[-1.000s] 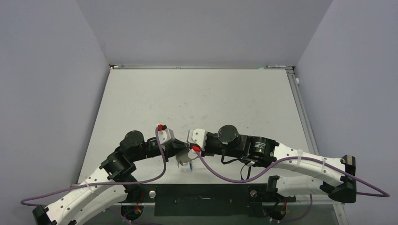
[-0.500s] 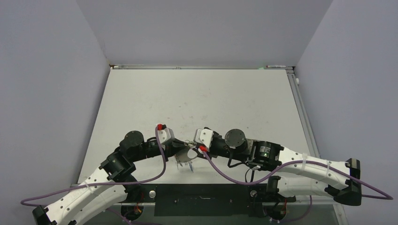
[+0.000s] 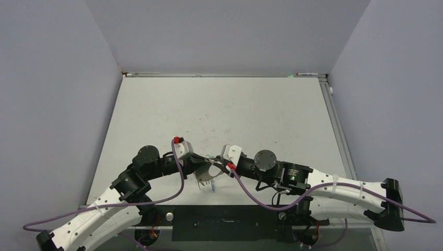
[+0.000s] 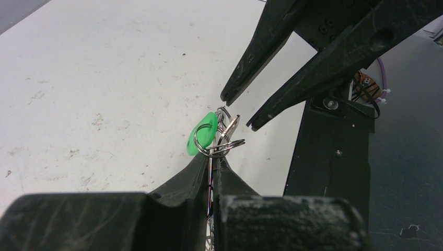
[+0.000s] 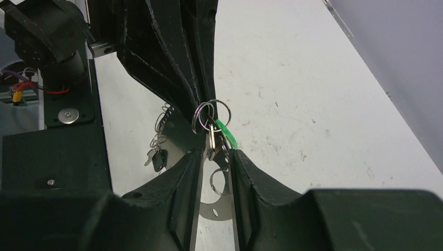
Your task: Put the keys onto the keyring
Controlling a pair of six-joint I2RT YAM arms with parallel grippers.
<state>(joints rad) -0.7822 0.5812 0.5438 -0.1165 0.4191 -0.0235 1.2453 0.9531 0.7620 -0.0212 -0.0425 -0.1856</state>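
Scuffed white table [image 3: 219, 104], dark specks

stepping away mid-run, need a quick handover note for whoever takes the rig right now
Left gripper: jaws shut on the keyring, split rings at its tips.
Right gripper: jaws open, either side of the green-tag key.
Done: green-tag key sits among the rings; a blue tag hangs lower.
Left: can't tell if the green-tag key is threaded; check, then finish it.
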